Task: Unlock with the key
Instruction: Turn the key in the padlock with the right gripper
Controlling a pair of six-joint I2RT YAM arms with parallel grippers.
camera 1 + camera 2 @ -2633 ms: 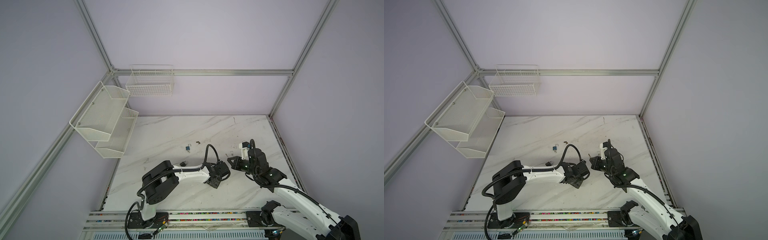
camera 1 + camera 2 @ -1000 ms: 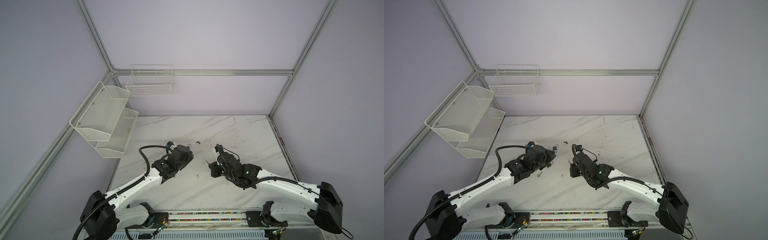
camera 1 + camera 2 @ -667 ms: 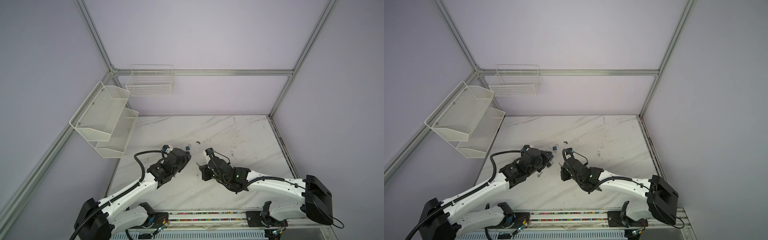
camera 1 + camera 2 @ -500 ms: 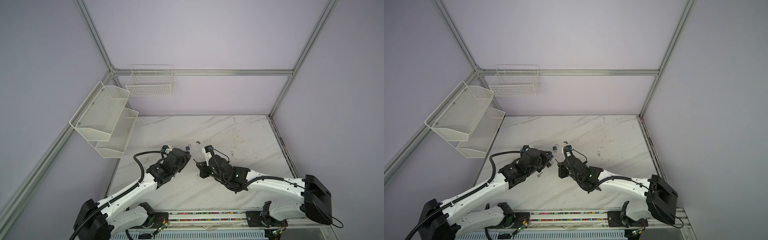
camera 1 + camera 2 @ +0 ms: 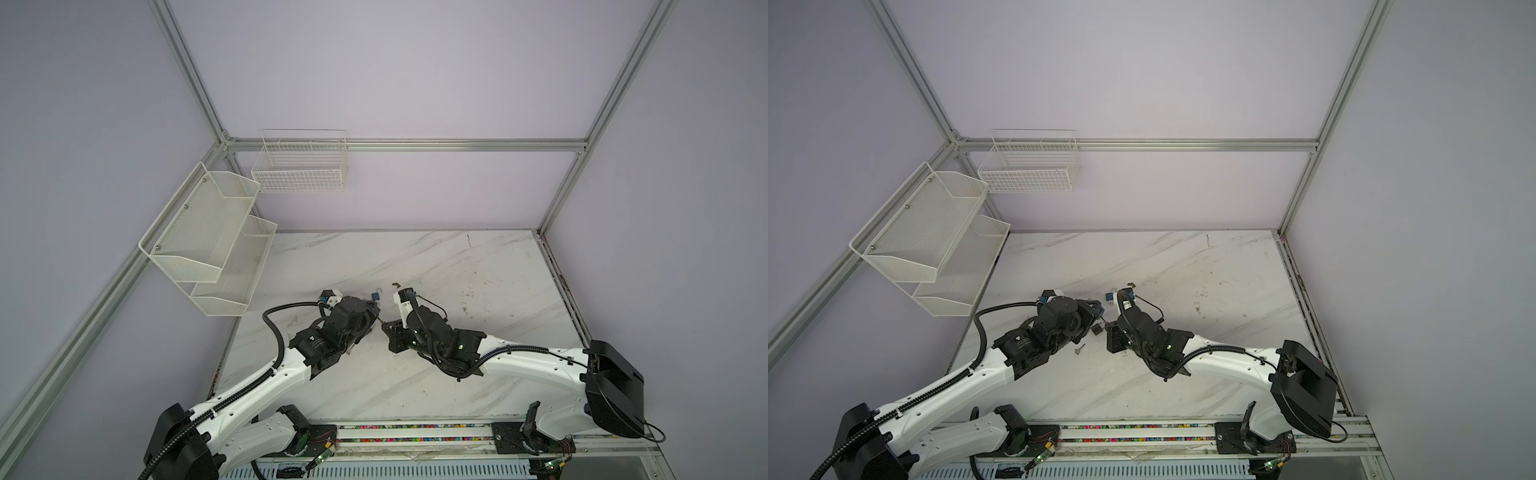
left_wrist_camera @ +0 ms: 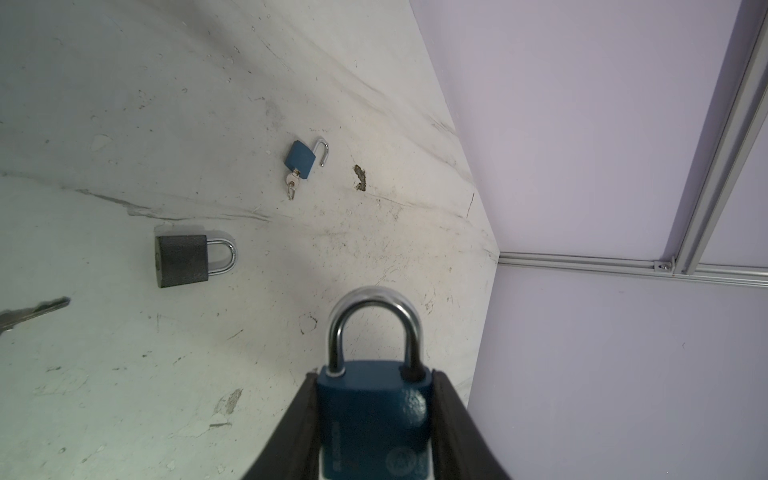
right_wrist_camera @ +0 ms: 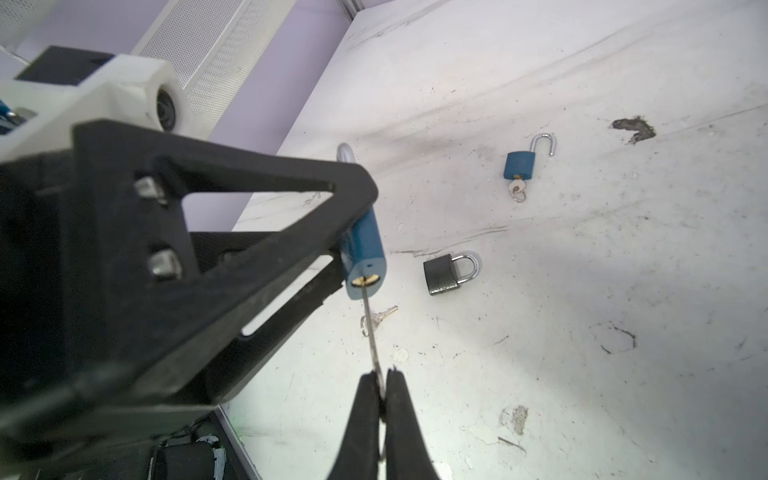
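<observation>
Clamping blue steel-shackled padlock (image 7: pixel 363 249) by narrow edges in left fingers (image 6: pixel 301 415), clear of white marble surface (image 7: pixel 582 332); pinching thin silver key (image 7: pixel 371 332) by bow in closed right fingers (image 7: pixel 363 415), tip at keyhole (image 7: pixel 365 281). Likely light, rigid, slippery.

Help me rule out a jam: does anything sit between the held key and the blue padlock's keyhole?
Nothing visible does. In the right wrist view the key runs straight from the right gripper to the keyhole of the blue padlock in the left gripper.
</observation>
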